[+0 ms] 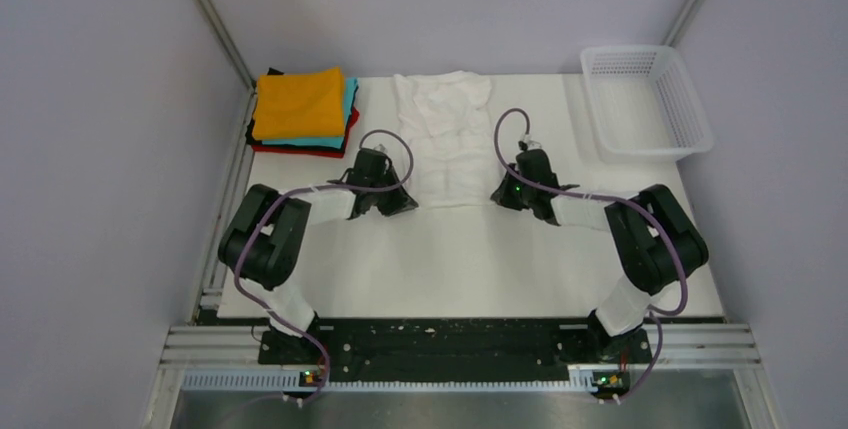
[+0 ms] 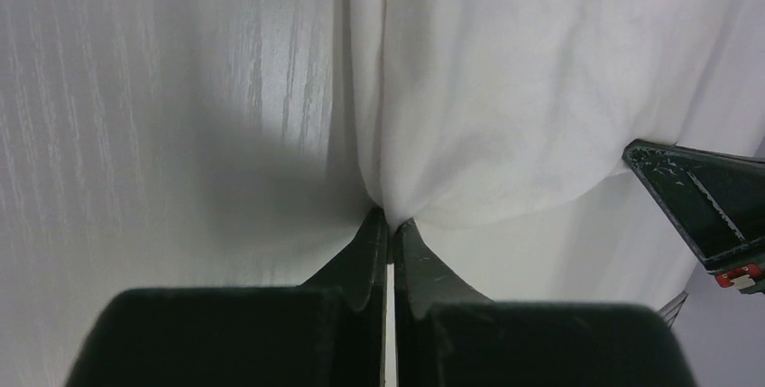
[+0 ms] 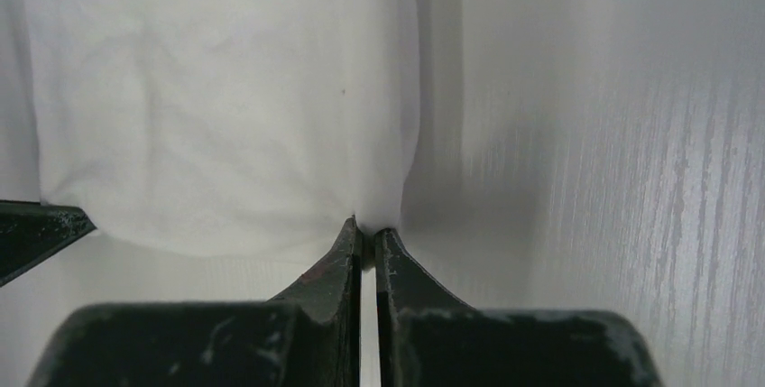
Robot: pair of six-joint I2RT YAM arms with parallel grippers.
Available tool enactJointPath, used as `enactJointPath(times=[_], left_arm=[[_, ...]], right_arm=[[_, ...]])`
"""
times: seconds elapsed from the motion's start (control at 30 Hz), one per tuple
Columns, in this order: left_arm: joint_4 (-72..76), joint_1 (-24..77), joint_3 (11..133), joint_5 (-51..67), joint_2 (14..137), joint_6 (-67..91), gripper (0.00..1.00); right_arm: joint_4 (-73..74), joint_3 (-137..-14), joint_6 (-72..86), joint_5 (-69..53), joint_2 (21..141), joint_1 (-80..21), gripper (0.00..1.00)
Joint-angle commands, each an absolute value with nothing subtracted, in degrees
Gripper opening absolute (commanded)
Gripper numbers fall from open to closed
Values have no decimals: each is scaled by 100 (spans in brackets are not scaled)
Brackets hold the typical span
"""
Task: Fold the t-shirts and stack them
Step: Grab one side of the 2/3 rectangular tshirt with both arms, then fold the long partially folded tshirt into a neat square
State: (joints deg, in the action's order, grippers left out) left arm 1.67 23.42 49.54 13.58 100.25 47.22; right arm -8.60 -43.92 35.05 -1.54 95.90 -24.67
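A wrinkled white t-shirt [image 1: 445, 134] lies lengthwise on the middle of the table, collar at the far edge. My left gripper [image 1: 405, 201] is shut on its near left corner; the left wrist view shows the cloth [image 2: 487, 116] pinched at the fingertips [image 2: 390, 218]. My right gripper [image 1: 497, 195] is shut on its near right corner, the cloth [image 3: 225, 107] pinched at the tips [image 3: 365, 227]. A stack of folded t-shirts [image 1: 302, 109] sits at the far left, orange on top, then teal, black and red.
A white plastic mesh basket [image 1: 645, 99] stands at the far right corner. The table [image 1: 480, 259] is white, with a raised frame rail along its left edge. The other arm's finger shows at the edge of each wrist view.
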Motion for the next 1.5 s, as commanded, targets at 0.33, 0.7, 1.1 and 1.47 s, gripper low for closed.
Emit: enactJointPath(times=[0.33, 0.7, 1.1, 1.47], left_arm=[[47, 4209, 2052, 149, 7765, 6136, 0], [-644, 5607, 1151, -910, 5249, 6918, 0], [-1417, 5484, 3076, -2375, 5437, 5750, 0], [-427, 3891, 4745, -1853, 7020, 4432, 0]], right_arm=[[878, -1978, 4812, 665, 6841, -4463, 0], [1574, -1121, 5629, 505, 4173, -5516, 0], [1813, -3023, 4154, 2093, 4551, -5495, 0], [50, -4135, 2727, 1562, 5850, -3866, 0]])
